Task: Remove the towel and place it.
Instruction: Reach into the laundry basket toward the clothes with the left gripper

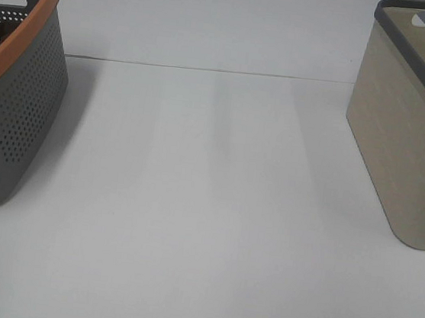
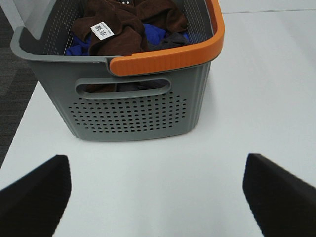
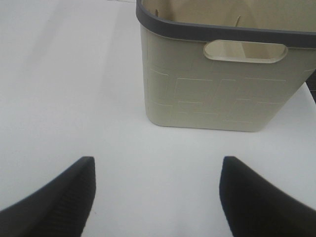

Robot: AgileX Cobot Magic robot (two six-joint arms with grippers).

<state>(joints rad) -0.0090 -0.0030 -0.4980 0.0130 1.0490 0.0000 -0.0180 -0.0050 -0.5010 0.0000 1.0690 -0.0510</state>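
Note:
The dark brown towel [image 2: 126, 22] lies crumpled inside the grey basket with an orange rim [image 2: 133, 108], its small white label [image 2: 102, 30] facing up, on top of blue cloth [image 2: 153, 33]. My left gripper [image 2: 158, 197] is open, standing off from the basket's handle side above the white table, nothing between its fingers. My right gripper [image 3: 155, 197] is open too, facing the beige basket [image 3: 222, 94] from a short distance. In the exterior high view neither gripper shows; the grey basket [image 1: 11, 105] sits far left and the beige basket [image 1: 415, 136] far right.
The white table [image 1: 205, 227] spreads between the two baskets. Beyond the grey basket's side the table edge drops to dark floor [image 2: 15, 98]. The beige basket has a dark grey rim [image 3: 197, 30] and a handle cut-out [image 3: 245, 51].

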